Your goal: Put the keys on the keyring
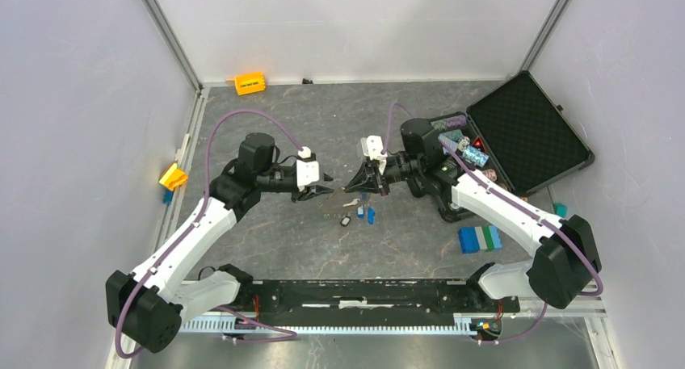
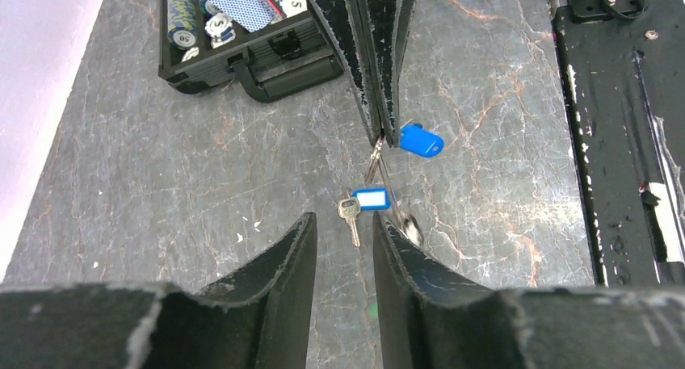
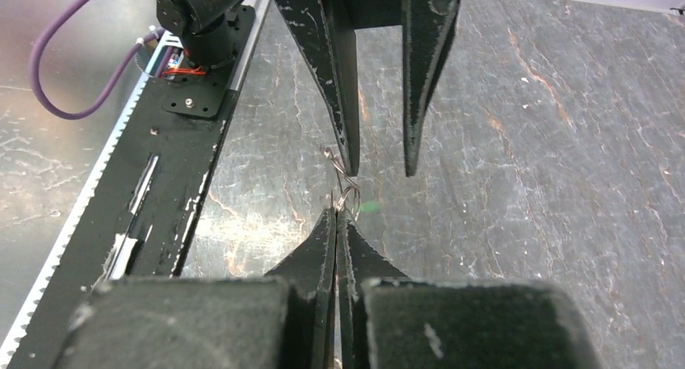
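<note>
Silvery keyring [image 3: 349, 193]: thin wire loop.
Right jaws: closed tight on keyring.
Left jaws: partly open, empty, facing keyring.
Keys [image 2: 370, 199]: blue-tagged, near keyring.

Open black case [image 1: 529, 131] holds chips [image 1: 475, 154]; orange block [image 1: 250, 83] far back.

Two grippers: one left gripper [image 2: 343, 224] and one right gripper [image 3: 338, 211]. One keyring [image 3: 349, 193], a thin wire loop. Three key tags show from above: two blue tags [image 1: 371, 215] and one dark tag [image 1: 345, 221]. Of the keys [image 2: 350, 211], one blade shows clearly close up and a second is blurred. One open black case [image 1: 529, 131] holds several chip stacks [image 1: 472, 153], too crowded to count. One orange block [image 1: 250, 83], one yellow block [image 1: 173, 176] and one striped blue-green-white block [image 1: 480, 238].
</note>
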Motion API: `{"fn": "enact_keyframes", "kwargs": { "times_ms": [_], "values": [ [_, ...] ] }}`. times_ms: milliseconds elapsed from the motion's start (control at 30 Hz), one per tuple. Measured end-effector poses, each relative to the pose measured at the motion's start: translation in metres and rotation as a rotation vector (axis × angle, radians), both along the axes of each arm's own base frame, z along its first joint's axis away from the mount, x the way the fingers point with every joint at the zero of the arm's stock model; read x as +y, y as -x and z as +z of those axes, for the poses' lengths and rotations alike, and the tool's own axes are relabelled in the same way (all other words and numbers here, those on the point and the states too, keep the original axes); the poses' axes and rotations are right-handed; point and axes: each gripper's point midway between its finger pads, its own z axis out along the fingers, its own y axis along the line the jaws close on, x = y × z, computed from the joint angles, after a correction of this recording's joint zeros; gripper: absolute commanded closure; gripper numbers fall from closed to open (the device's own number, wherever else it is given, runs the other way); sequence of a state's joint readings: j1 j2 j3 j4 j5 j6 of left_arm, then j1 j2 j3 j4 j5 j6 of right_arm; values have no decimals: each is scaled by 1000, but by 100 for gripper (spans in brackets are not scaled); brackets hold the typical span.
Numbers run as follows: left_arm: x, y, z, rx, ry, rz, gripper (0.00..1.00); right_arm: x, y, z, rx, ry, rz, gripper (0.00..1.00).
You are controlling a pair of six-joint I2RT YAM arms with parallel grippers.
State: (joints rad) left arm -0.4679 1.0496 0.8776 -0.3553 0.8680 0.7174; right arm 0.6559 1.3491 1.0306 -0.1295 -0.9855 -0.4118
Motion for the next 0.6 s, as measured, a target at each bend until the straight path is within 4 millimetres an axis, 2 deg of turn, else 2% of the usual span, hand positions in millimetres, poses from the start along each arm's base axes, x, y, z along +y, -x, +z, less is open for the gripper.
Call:
{"fn": "enact_keyframes", "kwargs": {
  "times_ms": [167, 400, 600],
  "values": [
    [-1, 0, -2, -12, -3, -18, 58, 1, 4, 2, 13, -19, 20, 100],
    [-9, 7, -7, 13, 2, -83, 62, 3, 2, 7, 0, -40, 25, 100],
    [-13, 11, -3, 13, 24, -109, 66, 1, 2, 2, 6, -47, 26, 100]
  ]
}}
